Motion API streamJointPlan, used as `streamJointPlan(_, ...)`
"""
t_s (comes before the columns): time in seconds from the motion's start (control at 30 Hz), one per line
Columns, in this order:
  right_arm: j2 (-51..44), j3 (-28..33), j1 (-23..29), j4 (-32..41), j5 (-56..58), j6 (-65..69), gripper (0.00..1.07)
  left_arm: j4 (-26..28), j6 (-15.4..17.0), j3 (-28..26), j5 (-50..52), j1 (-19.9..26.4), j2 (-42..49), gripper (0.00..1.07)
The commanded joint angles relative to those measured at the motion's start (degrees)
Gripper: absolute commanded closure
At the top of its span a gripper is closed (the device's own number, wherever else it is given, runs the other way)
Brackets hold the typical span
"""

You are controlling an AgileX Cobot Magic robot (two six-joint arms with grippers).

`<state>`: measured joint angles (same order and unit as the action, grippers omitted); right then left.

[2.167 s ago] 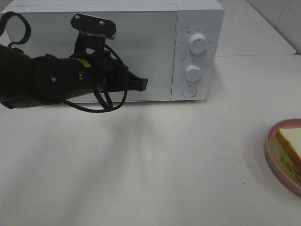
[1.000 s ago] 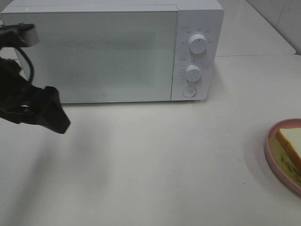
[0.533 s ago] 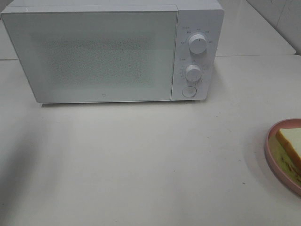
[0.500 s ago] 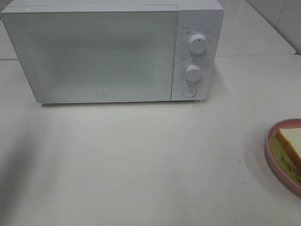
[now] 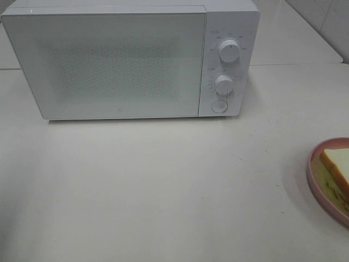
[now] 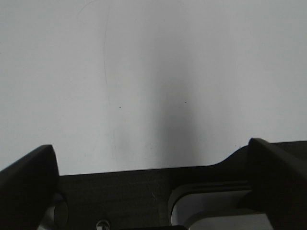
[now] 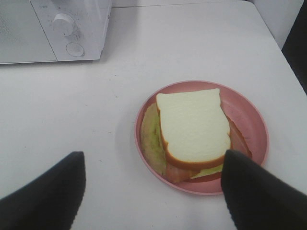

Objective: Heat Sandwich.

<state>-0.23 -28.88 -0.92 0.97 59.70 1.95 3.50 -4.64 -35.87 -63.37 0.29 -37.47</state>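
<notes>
Left arm gone from the microwave oven [image 5: 131, 60]; both tools gape empty.
Sandwich [image 7: 193, 127]: soft, loose-layered; lift by pink plate [image 7: 249, 115] rim.

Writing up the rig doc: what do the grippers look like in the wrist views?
Both matte black. Left gripper: two blocky fingers rising from a flat dark crossbar with a pale rounded cutout. Right gripper: only two broad, rounded black fingers show. No cables or markings visible.
</notes>
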Motion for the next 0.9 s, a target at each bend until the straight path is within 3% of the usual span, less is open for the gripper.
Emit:
streamJointPlan(0.03,-1.55,0.06,-0.34,-0.06,-0.17,-0.34,0.32,-0.23,0.23,4.07,0.52,0.11,10.08,0.08)
streamJointPlan(0.27,-1.55,0.06,-0.34,-0.06,-0.17,-0.34,0.32,-0.29,0.06,7.51,3.95,0.11,24.98,0.08)
streamJointPlan(0.5,-1.55,0.06,-0.34,-0.06,-0.17,-0.34,0.32,-0.29,0.06,7.62,3.9,0.11,39.3,0.08)
streamJointPlan(0.9,-1.2,0.06,-0.34,-0.06,-0.17,-0.34,0.32,-0.23,0.29,7.62,3.9,0.11,38.9,0.09)
